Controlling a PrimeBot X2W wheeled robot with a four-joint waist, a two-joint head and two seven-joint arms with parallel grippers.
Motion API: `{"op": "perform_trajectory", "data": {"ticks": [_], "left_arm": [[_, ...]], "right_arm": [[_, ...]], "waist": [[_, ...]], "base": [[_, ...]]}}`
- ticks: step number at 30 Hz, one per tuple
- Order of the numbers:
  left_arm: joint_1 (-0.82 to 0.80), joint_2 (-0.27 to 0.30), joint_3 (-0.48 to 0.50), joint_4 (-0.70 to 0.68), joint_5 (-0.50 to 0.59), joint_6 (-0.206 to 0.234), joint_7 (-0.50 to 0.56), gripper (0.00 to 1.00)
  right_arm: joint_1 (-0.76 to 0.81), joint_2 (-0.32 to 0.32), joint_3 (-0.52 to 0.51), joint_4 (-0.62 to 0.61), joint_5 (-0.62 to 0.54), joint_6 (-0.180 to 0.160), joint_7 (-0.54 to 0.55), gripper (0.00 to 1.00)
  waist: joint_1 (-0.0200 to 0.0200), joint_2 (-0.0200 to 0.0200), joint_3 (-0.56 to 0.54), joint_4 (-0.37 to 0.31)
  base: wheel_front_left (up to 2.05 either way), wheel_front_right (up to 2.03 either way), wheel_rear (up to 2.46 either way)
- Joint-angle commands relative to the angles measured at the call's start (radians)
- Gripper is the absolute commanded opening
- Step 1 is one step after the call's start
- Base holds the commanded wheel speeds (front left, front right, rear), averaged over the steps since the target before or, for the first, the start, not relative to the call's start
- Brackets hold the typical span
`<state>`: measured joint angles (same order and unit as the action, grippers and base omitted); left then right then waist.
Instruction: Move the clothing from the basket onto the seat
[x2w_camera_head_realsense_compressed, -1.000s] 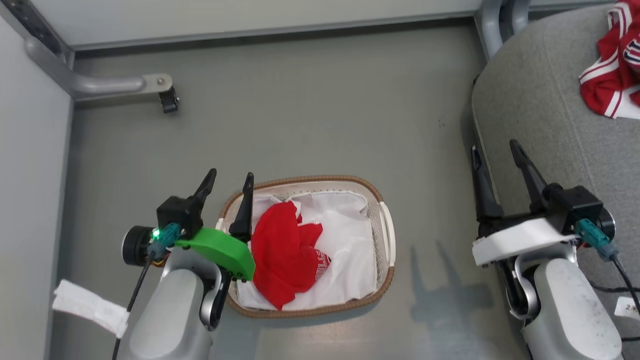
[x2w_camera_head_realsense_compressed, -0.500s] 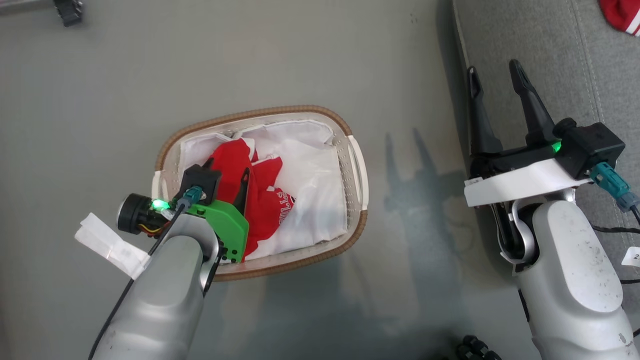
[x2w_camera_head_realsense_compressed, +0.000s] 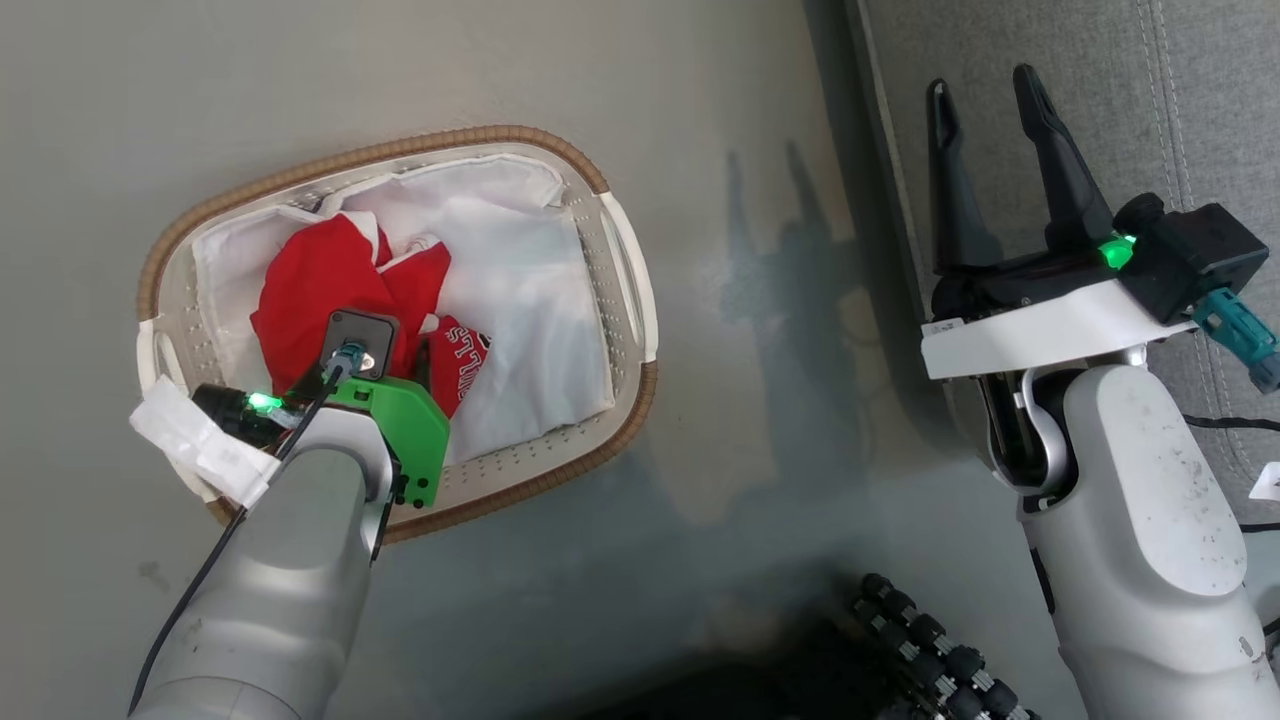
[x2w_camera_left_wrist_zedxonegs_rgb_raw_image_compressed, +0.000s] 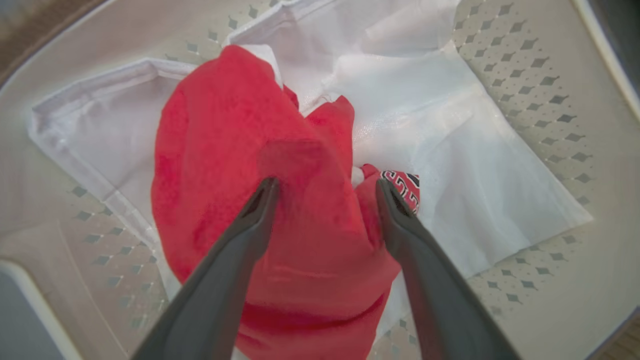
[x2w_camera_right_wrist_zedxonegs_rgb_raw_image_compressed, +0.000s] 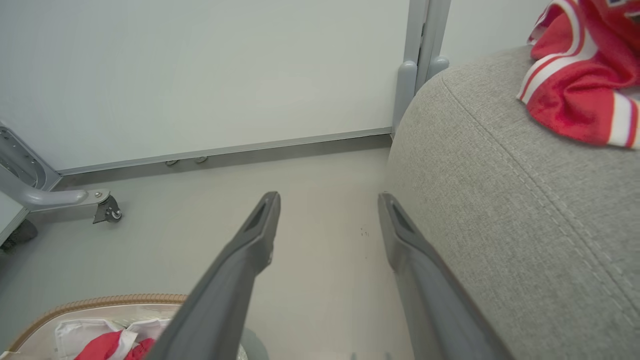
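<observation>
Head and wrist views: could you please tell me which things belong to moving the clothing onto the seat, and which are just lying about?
Belonging: red garment, basket, seat, red jersey on the seat, open left gripper over the garment.

Lying about: white liner sheet, castor leg.

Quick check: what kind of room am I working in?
Probably a staged test bay, not a home: pale partition panels with a castor foot, bare grey floor, a grey seat and a laundry basket.

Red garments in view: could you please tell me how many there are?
2: a crumpled garment in the basket at the left gripper, a striped jersey on the grey seat. Others may hide beneath.
</observation>
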<state>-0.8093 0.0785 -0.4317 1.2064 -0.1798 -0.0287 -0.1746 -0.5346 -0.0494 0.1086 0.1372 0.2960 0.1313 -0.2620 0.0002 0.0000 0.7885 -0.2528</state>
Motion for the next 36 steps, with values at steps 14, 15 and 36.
{"op": "perform_trajectory", "data": {"ticks": [14,15,36], "left_arm": [[-0.045,0.022,-0.008,0.055,-0.014,0.082,0.032,0.07],[-0.047,0.021,-0.009,0.056,-0.015,0.077,0.027,0.00],[-0.005,-0.027,-0.080,-0.151,-0.077,-0.074,-0.091,0.00]], "right_arm": [[-0.026,-0.002,0.013,-0.005,0.021,-0.001,-0.005,1.00],[-0.026,-0.002,0.011,-0.003,0.020,-0.001,-0.005,1.00],[0.065,-0.003,-0.061,0.096,-0.092,-0.001,-0.005,1.00]], "waist": [[-0.0002,0.0000,0.039,-0.019],[-0.0002,0.0000,0.038,-0.018],[-0.0002,0.0000,-0.234,0.140]], "base": [[0.00,0.00,0.00],[0.00,0.00,0.00],[0.00,0.00,0.00]]}}
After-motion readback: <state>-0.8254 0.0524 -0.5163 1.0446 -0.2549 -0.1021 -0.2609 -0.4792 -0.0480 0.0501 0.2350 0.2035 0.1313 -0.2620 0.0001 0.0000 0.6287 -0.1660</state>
